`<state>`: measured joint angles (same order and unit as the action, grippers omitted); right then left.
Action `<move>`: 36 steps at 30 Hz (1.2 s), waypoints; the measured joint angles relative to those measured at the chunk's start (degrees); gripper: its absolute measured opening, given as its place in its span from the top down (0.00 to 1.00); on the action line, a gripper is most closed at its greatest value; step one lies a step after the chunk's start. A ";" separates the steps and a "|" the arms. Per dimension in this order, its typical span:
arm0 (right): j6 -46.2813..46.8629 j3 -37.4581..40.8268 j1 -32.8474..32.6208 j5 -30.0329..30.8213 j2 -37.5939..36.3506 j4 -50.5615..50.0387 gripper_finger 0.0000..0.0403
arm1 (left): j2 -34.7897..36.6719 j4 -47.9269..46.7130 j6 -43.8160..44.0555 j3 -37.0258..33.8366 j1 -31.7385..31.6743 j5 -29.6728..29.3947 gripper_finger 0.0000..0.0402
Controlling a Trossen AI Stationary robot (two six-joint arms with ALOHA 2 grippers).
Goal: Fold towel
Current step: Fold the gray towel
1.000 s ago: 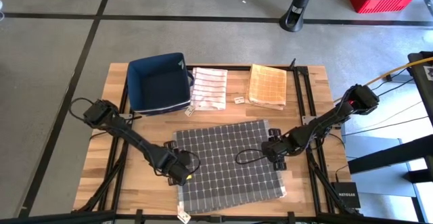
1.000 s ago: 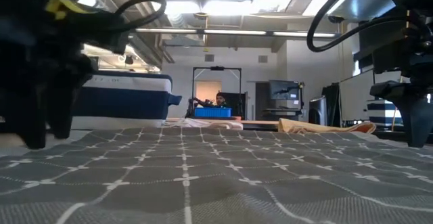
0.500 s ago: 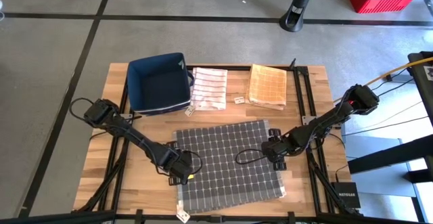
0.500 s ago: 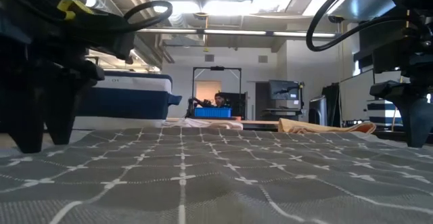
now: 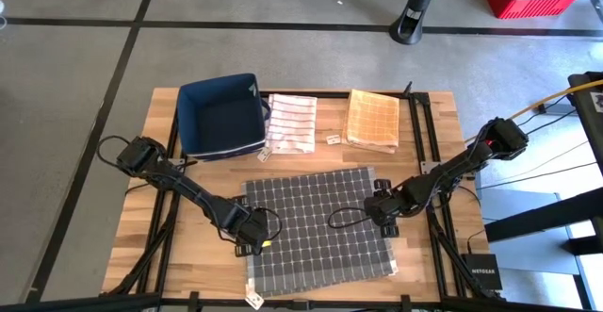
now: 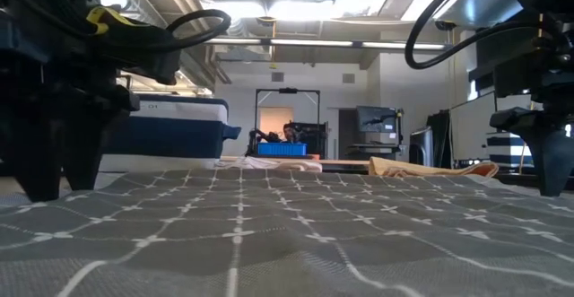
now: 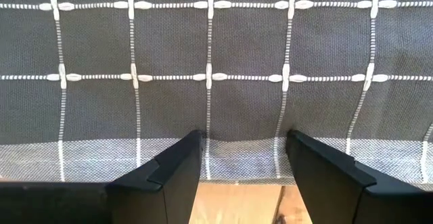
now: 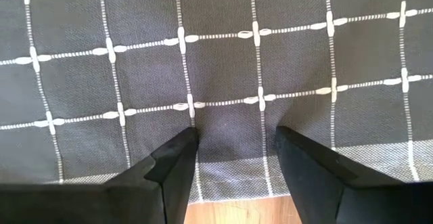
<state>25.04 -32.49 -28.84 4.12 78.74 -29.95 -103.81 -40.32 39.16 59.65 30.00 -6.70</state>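
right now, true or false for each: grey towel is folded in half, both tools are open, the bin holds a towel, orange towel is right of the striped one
The grey towel is folded in half: false, it lies spread flat.
Both tools are open: true, left tool and right tool each straddle a towel edge.
The bin holds a towel: false, it looks empty.
In the high view the orange towel lies right of the striped towel: true.

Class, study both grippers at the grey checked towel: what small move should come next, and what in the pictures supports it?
Probably both should close. The left gripper and right gripper stand open, fingers straddling opposite side edges of the flat grey towel, hem between them, wood just behind. Nothing is pinched yet, so gripping the edges likely precedes any lift and fold.
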 joint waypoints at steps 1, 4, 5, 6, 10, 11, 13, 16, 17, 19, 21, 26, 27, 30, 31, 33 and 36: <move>0.00 -0.01 0.00 -0.09 0.00 0.00 0.49 | 0.00 -0.06 0.03 -0.03 0.00 0.01 0.48; -0.10 0.00 0.00 -0.14 0.00 0.00 0.49 | -0.04 0.06 -0.12 -0.06 0.00 0.15 0.48; -0.32 0.00 0.00 -0.13 0.00 0.00 0.49 | -0.06 0.15 -0.14 -0.07 0.00 0.16 0.48; -0.94 0.00 0.00 -0.14 0.00 0.00 0.49 | -0.07 0.22 -0.16 -0.10 0.00 0.20 0.48; -2.98 0.00 0.00 -0.16 0.00 0.00 0.49 | -0.09 0.37 -0.16 -0.12 0.02 0.40 0.53; -3.51 0.01 0.00 -0.15 0.00 0.02 0.49 | -0.11 0.42 -0.17 -0.12 0.04 0.49 0.55; -4.42 0.38 0.00 -0.14 0.00 0.35 0.50 | -0.12 0.37 -0.24 -0.14 0.05 0.58 0.61; -4.53 1.37 0.00 -0.38 -0.02 0.74 0.55 | -0.13 -0.22 -0.38 -0.14 0.07 0.63 0.69; -4.55 1.74 0.00 -0.62 -0.06 0.93 0.58 | -0.13 -0.73 -0.34 -0.12 0.07 0.63 0.72; -4.55 2.16 0.00 -0.80 -0.13 1.06 0.62 | -0.16 -1.81 -0.27 -0.12 0.09 0.60 0.77; -4.55 2.24 0.00 -0.81 -0.13 1.20 0.67 | -0.17 -2.49 -0.12 -0.12 0.09 0.51 0.81; -4.57 2.36 0.00 -0.81 -0.13 1.80 0.75 | -0.19 -2.92 -0.18 -0.14 0.09 0.31 0.89; -4.57 2.38 0.00 -0.78 -0.13 1.92 0.76 | -0.20 -2.95 -0.18 -0.14 0.09 0.17 0.90; -4.53 2.47 0.00 -0.70 -0.11 2.55 0.80 | -0.20 -2.61 -0.15 -0.21 0.09 -0.03 0.92; -4.53 2.51 0.00 -0.70 -0.09 2.92 0.80 | -0.20 -2.56 -0.07 -0.23 0.09 -0.13 0.92; -4.51 2.55 0.00 -0.68 -0.04 3.41 0.81 | -0.22 -2.51 0.34 -0.23 0.11 -0.35 0.92; -4.52 2.56 0.00 -0.66 -0.04 3.48 0.81 | -0.22 -2.49 -0.13 -0.25 0.09 -0.34 0.90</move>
<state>20.52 -29.93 -28.84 3.46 78.70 -26.48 -104.03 -42.81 39.03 59.40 30.09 -7.04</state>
